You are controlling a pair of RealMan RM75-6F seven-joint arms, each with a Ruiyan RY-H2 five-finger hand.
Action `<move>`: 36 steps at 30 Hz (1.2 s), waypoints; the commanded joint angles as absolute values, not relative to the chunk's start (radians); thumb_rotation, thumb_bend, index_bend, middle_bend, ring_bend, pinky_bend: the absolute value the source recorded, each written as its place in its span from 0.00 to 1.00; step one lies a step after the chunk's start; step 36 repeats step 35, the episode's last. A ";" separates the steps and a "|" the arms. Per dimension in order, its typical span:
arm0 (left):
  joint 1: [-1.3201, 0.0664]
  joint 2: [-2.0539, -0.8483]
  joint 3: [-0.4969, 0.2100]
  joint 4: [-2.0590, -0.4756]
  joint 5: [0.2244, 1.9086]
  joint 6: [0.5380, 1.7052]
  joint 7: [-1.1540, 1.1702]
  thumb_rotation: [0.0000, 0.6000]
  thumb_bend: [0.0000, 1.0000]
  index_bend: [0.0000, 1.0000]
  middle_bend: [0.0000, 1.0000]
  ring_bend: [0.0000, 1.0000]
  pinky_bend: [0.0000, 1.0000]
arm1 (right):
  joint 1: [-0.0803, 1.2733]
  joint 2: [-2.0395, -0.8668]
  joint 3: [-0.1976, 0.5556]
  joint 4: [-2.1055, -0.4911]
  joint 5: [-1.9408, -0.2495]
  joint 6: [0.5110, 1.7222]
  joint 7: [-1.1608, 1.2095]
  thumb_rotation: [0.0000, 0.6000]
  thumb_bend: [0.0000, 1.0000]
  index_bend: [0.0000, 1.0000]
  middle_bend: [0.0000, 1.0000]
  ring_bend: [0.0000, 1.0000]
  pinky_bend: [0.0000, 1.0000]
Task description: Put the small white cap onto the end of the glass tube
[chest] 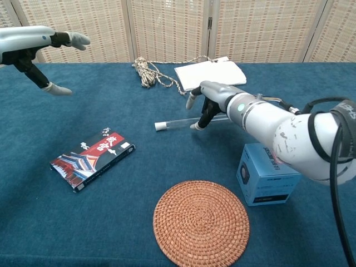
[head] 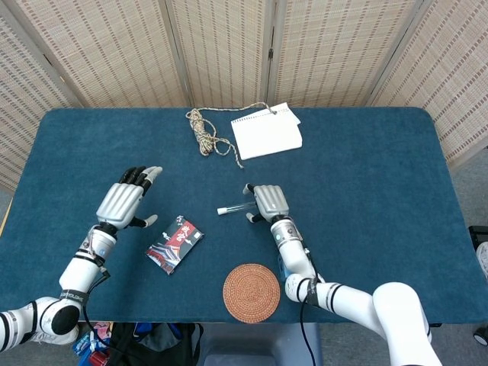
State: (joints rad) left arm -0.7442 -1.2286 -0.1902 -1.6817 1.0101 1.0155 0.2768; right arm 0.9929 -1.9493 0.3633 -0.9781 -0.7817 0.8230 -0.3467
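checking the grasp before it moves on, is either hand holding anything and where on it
The right hand is letting go of the glass tube near its uncapped end, away from the white cap, the capped end low by the table. The left hand is open and empty.

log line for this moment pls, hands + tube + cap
right hand: over glass tube, grip unclear | tube: low over table, white cap on its end | left hand: open, raised, holds nothing
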 commanded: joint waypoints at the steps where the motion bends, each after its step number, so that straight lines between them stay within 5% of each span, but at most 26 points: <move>1: -0.736 -1.221 -0.195 -1.674 1.004 1.019 0.264 1.00 0.21 0.00 0.00 0.00 0.00 | 0.968 -1.900 0.363 -1.040 -0.816 0.865 -0.340 1.00 0.21 0.30 1.00 1.00 1.00; 7: -0.716 -1.191 -0.194 -1.663 0.940 1.017 0.276 1.00 0.21 0.00 0.00 0.00 0.00 | 0.868 -1.707 0.343 -1.286 -0.887 0.997 -0.369 1.00 0.29 0.35 0.94 0.98 1.00; 12: -0.683 -1.174 -0.189 -1.638 0.926 1.042 0.259 1.00 0.21 0.07 0.00 0.00 0.00 | 0.748 -1.488 0.293 -1.542 -0.952 1.119 -0.413 1.00 0.47 0.52 0.79 0.80 1.00; 19: -0.589 -1.177 -0.159 -1.602 1.045 1.195 0.217 1.00 0.21 0.25 0.03 0.01 0.00 | 0.567 -1.235 0.198 -1.790 -1.071 1.249 -0.358 1.00 0.48 0.52 0.62 0.58 0.80; 36: -0.355 -1.109 -0.052 -1.738 1.243 1.458 0.209 1.00 0.21 0.23 0.08 0.05 0.00 | 0.235 -1.105 0.009 -1.862 -1.351 1.562 -0.218 1.00 0.48 0.52 0.61 0.55 0.78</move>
